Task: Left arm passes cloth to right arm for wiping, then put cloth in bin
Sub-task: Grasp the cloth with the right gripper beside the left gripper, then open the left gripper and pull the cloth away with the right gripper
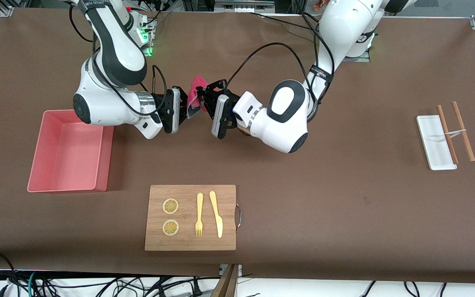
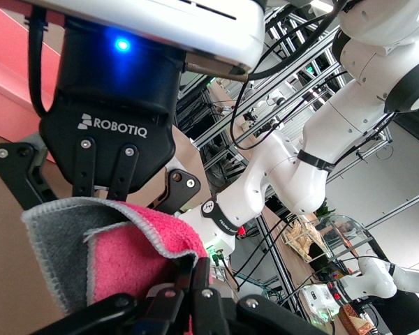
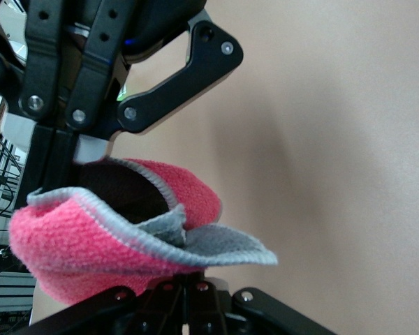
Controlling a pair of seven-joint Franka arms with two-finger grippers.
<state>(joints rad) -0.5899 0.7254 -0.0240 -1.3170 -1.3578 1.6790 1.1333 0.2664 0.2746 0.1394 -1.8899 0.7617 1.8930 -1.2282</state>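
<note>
The crimson-pink cloth with its grey backing hangs in the air between my two grippers, over the table's middle. My left gripper is shut on it; in the left wrist view the cloth is pinched between its closed fingers. My right gripper is shut on the same cloth from the right arm's end, its jaws closed under the fold. The two grippers face each other, almost touching. The salmon-pink bin stands toward the right arm's end of the table.
A wooden cutting board with two lemon slices, a fork and a knife lies nearer to the front camera than the grippers. A small white tray and two brown chopsticks lie toward the left arm's end.
</note>
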